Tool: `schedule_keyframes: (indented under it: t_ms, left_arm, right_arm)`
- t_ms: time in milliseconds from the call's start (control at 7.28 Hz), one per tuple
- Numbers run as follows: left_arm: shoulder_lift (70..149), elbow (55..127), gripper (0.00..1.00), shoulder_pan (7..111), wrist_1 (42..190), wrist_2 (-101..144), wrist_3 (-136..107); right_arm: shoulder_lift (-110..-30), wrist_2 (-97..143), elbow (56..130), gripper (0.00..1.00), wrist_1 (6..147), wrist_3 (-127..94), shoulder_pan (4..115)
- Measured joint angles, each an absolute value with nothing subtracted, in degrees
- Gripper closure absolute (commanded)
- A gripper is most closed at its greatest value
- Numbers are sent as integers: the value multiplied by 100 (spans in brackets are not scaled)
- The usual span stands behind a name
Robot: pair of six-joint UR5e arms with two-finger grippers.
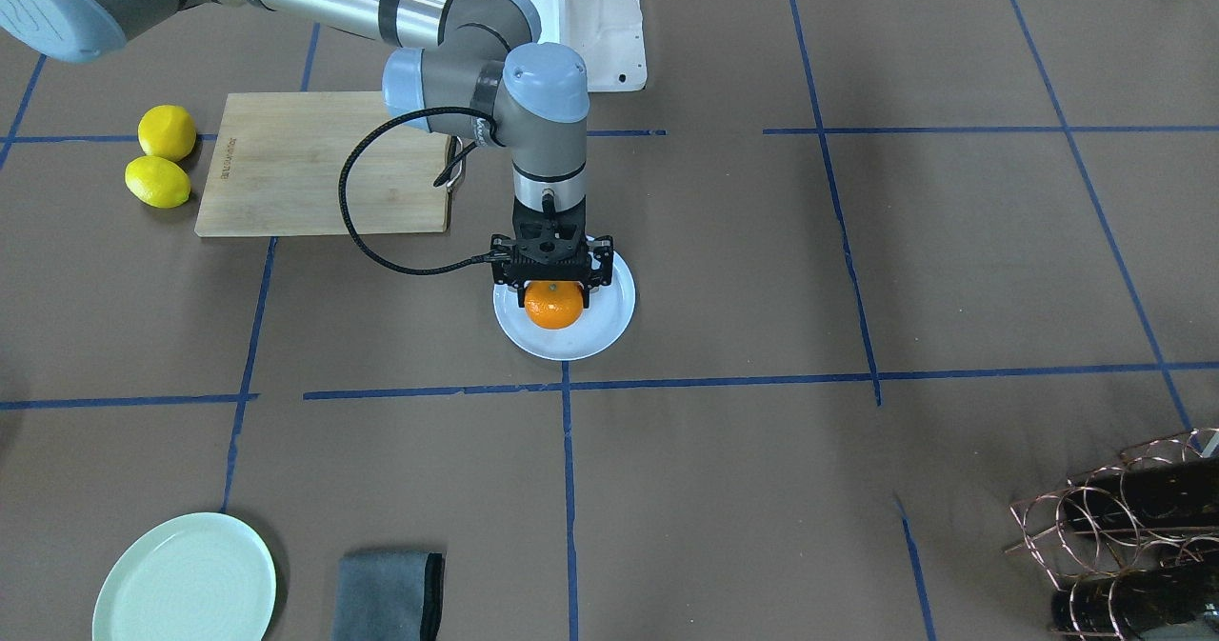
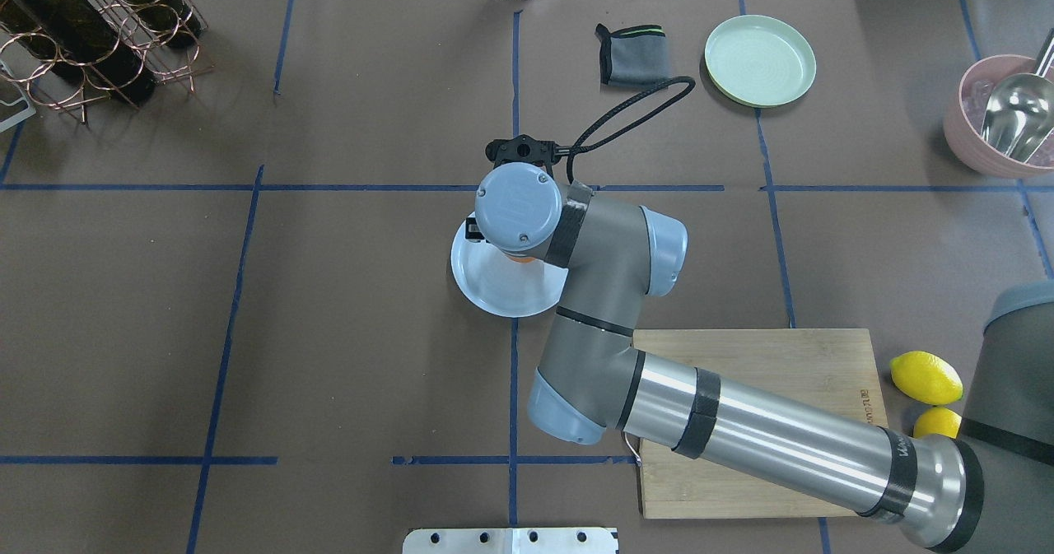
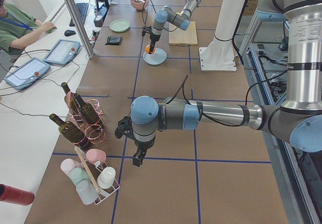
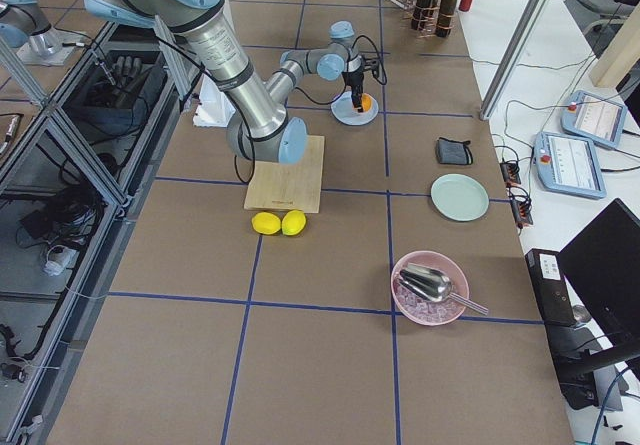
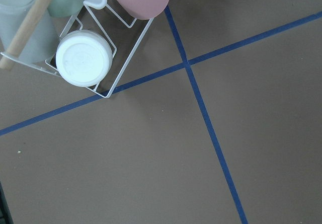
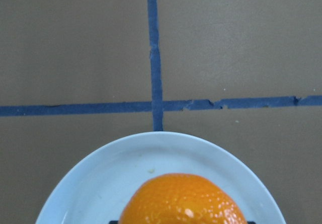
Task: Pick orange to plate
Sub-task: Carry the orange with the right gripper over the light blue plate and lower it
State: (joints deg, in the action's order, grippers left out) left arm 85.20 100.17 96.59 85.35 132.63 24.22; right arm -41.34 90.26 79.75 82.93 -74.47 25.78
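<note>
The orange [image 1: 553, 306] sits low over the middle of the pale bluish-white plate [image 1: 609, 312], between the fingers of my right gripper [image 1: 552, 284], which is shut on it from above. In the right wrist view the orange [image 6: 183, 201] fills the bottom centre, with the plate's rim [image 6: 100, 183] curving round it. From overhead the right wrist covers the gripper, leaving only the plate [image 2: 494, 290] and a sliver of orange [image 2: 519, 259] visible. My left gripper [image 3: 137, 158] hangs over bare table far from the plate; I cannot tell whether it is open or shut.
Two yellow lemons [image 1: 162, 155] lie beside a wooden cutting board [image 1: 324, 160]. A mint-green plate [image 1: 186, 579] and a grey cloth [image 1: 390, 595] are at the operators' edge. A wine rack [image 1: 1133, 527], a pink bowl with a scoop [image 2: 1000, 118] and a cup rack [image 5: 75, 32] stand around the table's edges.
</note>
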Motion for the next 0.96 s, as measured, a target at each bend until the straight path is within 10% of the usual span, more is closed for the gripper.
schedule_keyframes:
  t_ms: [412, 687, 962]
  left_arm:
    - [8517, 10022, 0, 9659, 8534, 13263, 2422]
    - [8517, 10022, 0, 9659, 8534, 13263, 2425]
    - [8516, 10025, 0, 9659, 8534, 13263, 2426]
  right_arm:
    - [-4137, 8942, 7931, 41, 8277, -7563, 2457]
    - [-4127, 8943, 7928, 1, 8250, -7682, 2432]
    - [-4128, 8939, 7929, 0, 8237, -7758, 2415]
